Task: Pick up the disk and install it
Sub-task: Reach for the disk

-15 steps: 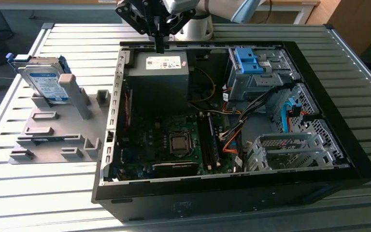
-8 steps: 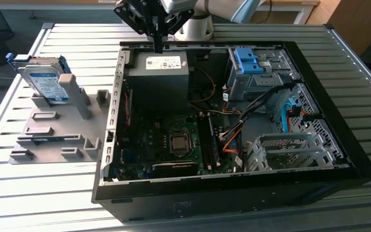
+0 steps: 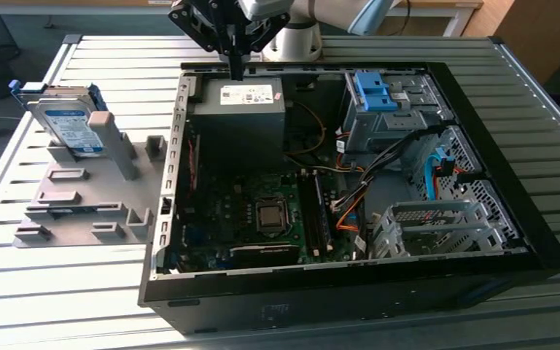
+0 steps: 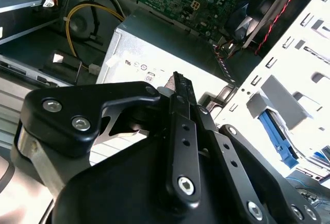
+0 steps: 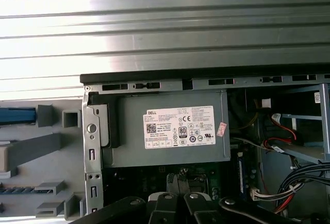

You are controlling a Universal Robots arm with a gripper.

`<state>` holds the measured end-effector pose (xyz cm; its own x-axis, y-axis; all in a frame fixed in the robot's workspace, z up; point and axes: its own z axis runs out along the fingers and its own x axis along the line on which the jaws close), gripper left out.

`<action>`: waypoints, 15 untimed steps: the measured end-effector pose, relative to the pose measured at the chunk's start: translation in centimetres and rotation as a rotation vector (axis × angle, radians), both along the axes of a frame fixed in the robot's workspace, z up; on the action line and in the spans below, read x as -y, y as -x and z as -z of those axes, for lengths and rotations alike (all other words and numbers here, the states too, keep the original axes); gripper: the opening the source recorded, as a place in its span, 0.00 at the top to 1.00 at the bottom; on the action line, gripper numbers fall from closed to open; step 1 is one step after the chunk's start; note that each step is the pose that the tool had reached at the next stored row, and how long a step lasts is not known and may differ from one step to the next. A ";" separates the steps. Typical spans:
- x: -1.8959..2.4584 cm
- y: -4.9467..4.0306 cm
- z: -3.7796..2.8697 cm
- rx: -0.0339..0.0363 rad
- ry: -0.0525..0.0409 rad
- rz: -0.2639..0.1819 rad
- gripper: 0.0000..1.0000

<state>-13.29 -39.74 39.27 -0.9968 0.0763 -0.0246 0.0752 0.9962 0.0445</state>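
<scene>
The disk [image 3: 66,122], a silver hard drive with a white-and-blue label and a blue rail, stands on edge at the far end of a grey fixture plate [image 3: 90,211], on the exterior view's left. In the first wrist view its blue edge [image 5: 15,115] shows beside the fixture posts. My gripper [image 3: 234,71] hangs over the far rim of the open computer case [image 3: 513,182], well to the right of the disk. Its black fingers are pressed together with nothing between them, as both wrist views confirm [image 4: 178,79] [image 5: 178,201].
Directly below the gripper lies the grey power-supply box [image 3: 241,109] with a white sticker [image 5: 178,127]. A grey drive bay with a blue bracket [image 3: 375,93] sits at the case's far right, with cables and the motherboard [image 3: 260,211] to its left. Everything rests on a slatted metal table [image 3: 66,299].
</scene>
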 end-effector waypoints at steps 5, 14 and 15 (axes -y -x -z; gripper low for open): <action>-0.11 0.05 -0.01 -0.0001 0.0002 0.000 0.89; -0.28 0.16 -0.01 -0.0001 0.0002 0.000 0.89; -0.31 0.17 -0.01 -0.0002 0.0002 0.000 0.89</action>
<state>-13.47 -39.43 39.28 -0.9968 0.0763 -0.0244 0.0752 0.9962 0.0443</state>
